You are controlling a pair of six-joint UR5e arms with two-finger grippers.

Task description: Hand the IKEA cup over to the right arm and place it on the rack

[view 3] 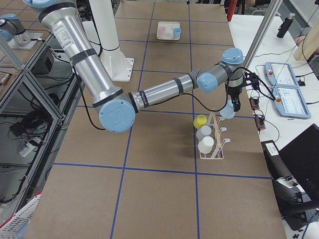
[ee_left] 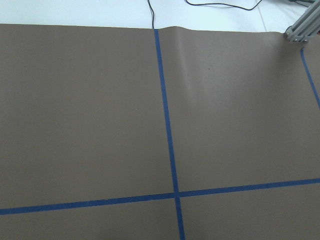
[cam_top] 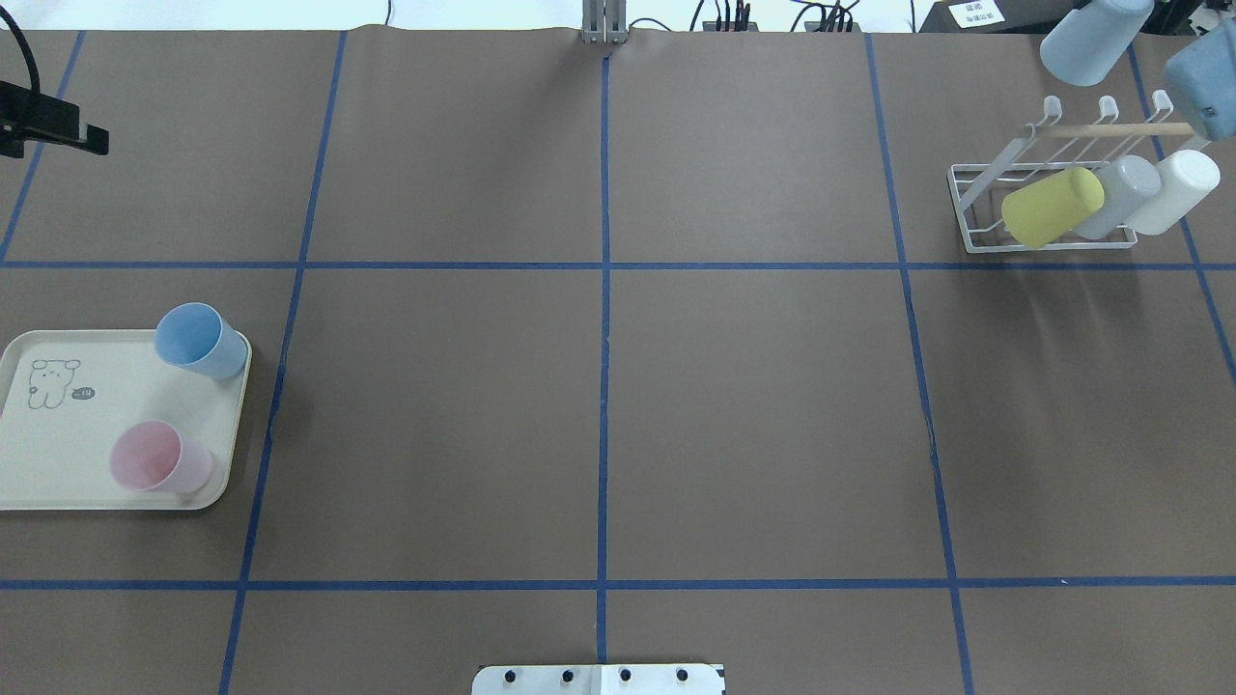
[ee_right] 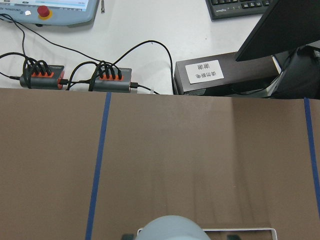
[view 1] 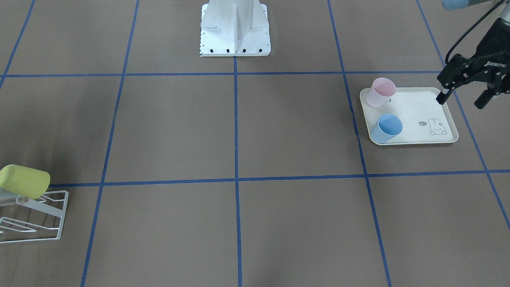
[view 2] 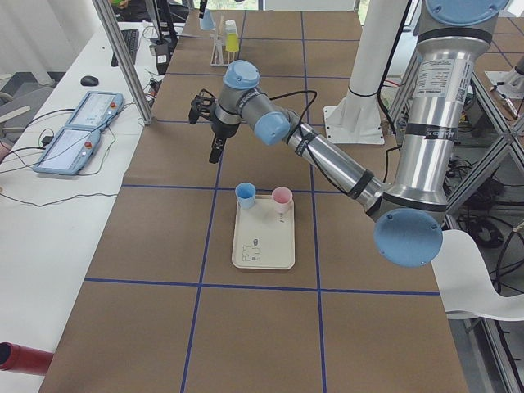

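Observation:
My right gripper (view 3: 233,104) is shut on a pale blue-grey IKEA cup (cam_top: 1096,41) and holds it in the air just above the far end of the white wire rack (cam_top: 958,198). The cup's base fills the bottom of the right wrist view (ee_right: 170,227). The rack carries a yellow-green cup (cam_top: 1053,206), a grey cup (cam_top: 1120,191) and a white cup (cam_top: 1176,185). My left gripper (view 1: 460,101) is open and empty, raised beside the far corner of the cream tray (view 1: 414,115).
The rabbit-print tray (cam_top: 58,454) at the table's left holds an upright blue cup (cam_top: 198,340) and a pink cup (cam_top: 159,458). The robot's white base (view 1: 235,28) stands at the near edge. Cables and power strips (ee_right: 75,77) lie beyond the table's far edge.

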